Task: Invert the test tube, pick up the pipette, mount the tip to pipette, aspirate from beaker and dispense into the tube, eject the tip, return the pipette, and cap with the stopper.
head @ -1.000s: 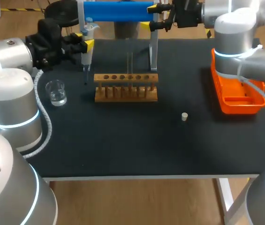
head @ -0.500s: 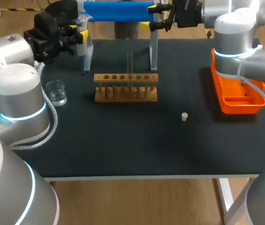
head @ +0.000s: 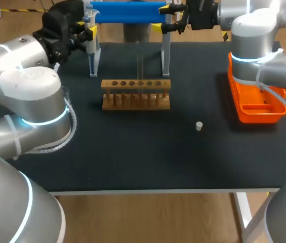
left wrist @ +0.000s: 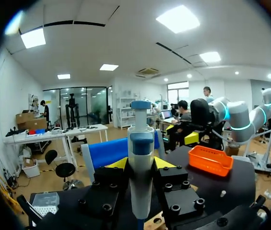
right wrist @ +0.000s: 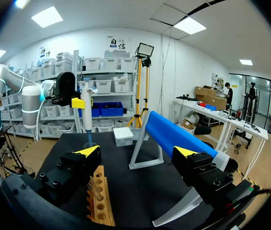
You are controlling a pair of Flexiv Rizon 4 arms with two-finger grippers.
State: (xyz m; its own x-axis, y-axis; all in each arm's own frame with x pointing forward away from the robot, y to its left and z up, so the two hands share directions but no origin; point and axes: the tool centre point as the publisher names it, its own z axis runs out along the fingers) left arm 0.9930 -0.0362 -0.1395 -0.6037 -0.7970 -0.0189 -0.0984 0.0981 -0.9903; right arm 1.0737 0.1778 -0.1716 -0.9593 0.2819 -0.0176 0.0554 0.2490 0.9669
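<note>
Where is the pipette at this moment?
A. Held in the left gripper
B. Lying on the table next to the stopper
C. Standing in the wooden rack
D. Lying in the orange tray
A: the left gripper is shut on the pipette, which stands upright with a yellow tip on either side of it.

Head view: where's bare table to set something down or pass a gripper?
Bare: the front strip from the wooden rack to the near edge, save the stopper; also between rack and orange tray. Crowded: the back, around the blue stand and the left gripper with the pipette.
</note>
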